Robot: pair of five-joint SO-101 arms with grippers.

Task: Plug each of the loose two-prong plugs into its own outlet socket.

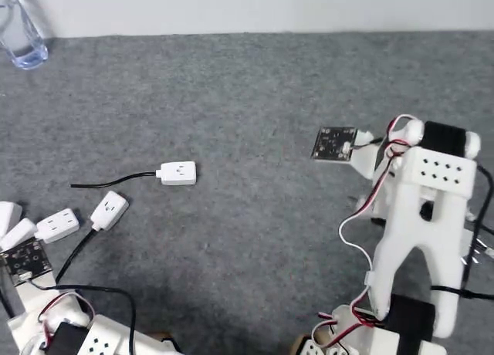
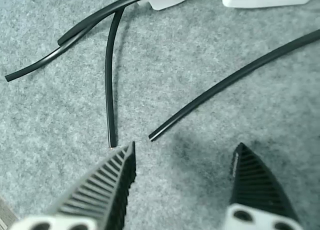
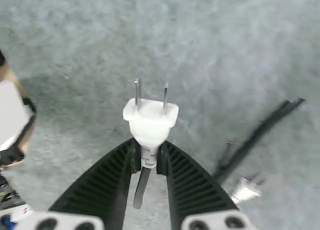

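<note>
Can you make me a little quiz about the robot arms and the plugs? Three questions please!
1. True or false: the right gripper is clamped on a white two-prong plug, with the prongs pointing away from the gripper.
2. Pick one: in the high view, the white outlet socket with a black cord lies on the grey felt mat
A) nearer the left arm
B) under the right arm
C) inside a drinking glass
3. Fill in: the left gripper is ____, with nothing between its black ridged fingers.

Key: 1 true; 2 A; 3 open.
</note>
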